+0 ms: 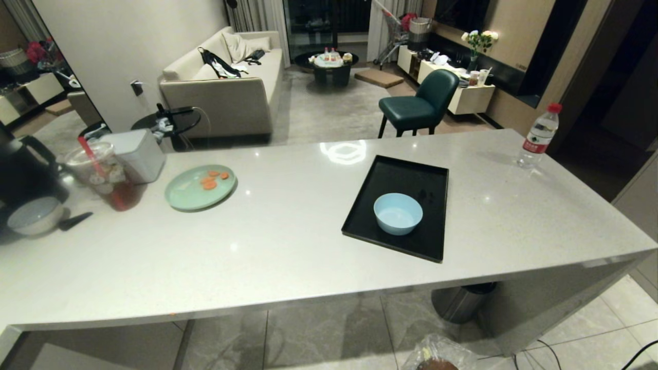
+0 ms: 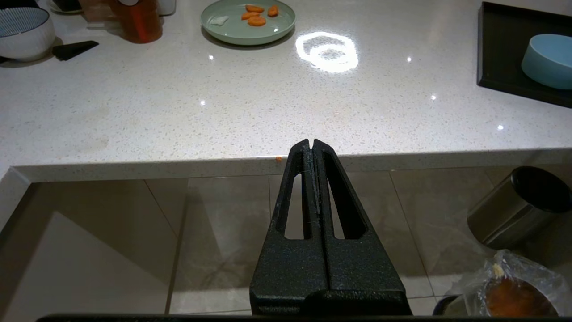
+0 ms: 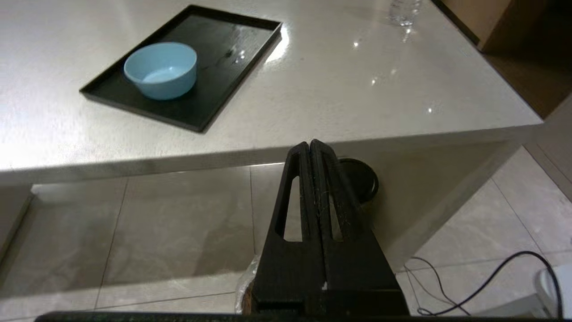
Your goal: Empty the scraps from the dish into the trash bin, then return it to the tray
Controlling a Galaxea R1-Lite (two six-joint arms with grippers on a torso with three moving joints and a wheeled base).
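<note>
Across the middle of the room runs a long pale stone counter (image 1: pixel 288 246), and on its right half lies the black tray (image 1: pixel 406 177), set flat and a little askew to the counter's edge. The pale blue bowl (image 1: pixel 398 213) stands upright inside the tray, toward its near end, and looks empty. Well to the left on the counter is a mint-green plate (image 1: pixel 199 187) bearing a few orange carrot slices (image 1: pixel 211 181) and, in the left wrist view, one pale bit beside them. Farther left stand a plastic cup of dark drink with a red straw (image 1: pixel 105 174), a white box (image 1: pixel 138 154) and a white ribbed bowl (image 1: pixel 35 216). A water bottle (image 1: pixel 537 136) stands near the counter's far right corner. On the tiled floor under the counter stands a bare steel bin with a black rim (image 1: pixel 462 300), and nearer the robot the bag-lined trash bin (image 1: pixel 438 357), coppery inside. Both arms are held above the counter's height, in front of the counter's near edge: the left gripper (image 2: pixel 311 145) has its fingers pressed together with nothing between them, and the right gripper (image 3: pixel 309 146) is likewise closed and empty.
</note>
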